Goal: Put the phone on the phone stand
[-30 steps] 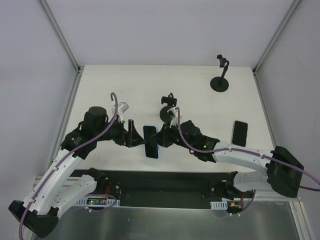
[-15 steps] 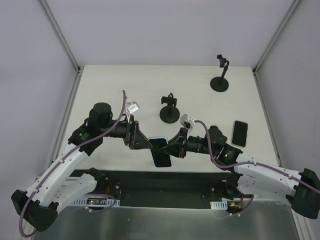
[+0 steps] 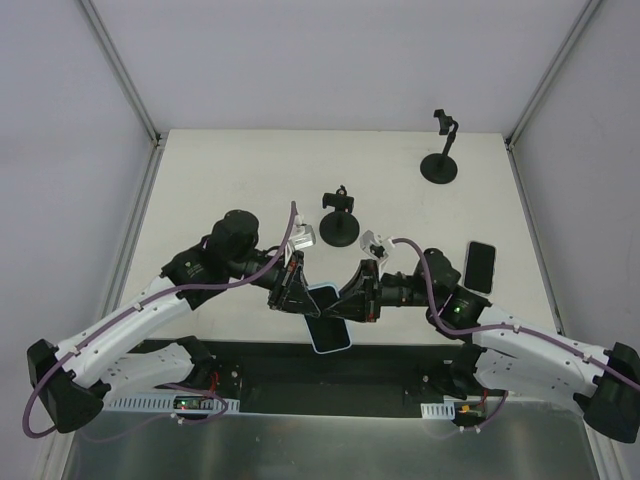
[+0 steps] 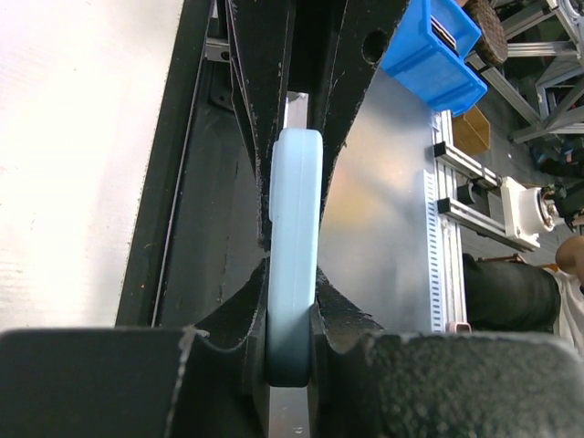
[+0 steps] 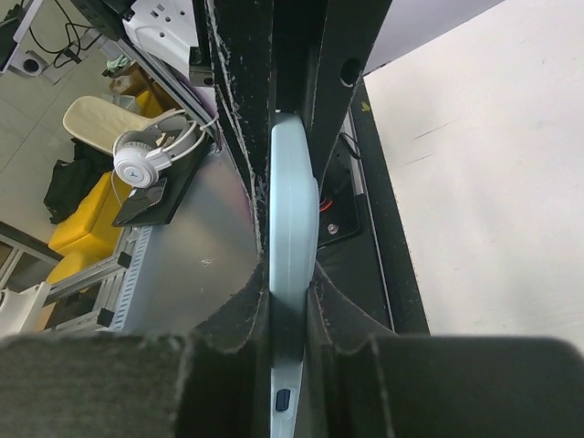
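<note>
1. We hold the blue-cased phone [image 3: 330, 332] at the table's [image 3: 200, 180] near edge, with the left gripper [image 3: 303, 293] and the right gripper [image 3: 348, 303] both clamped on it.
2. The phone stand [image 3: 340, 216] stands just beyond our grippers, nothing between.
3. A taller stand [image 3: 440, 152] and a second phone [image 3: 480, 266] sit off to the right.

The phone [image 3: 328, 326] hangs over the near edge of the tabletop [image 3: 220, 190], pinched between the left tool [image 3: 298, 290] on its left and the right tool [image 3: 352, 298] on its right. Behind it, mid-tabletop, stands a phone stand [image 3: 340, 216]. A taller stand [image 3: 441, 152] occupies the far right corner. A second phone [image 3: 480, 266] lies flat near the right edge.
</note>
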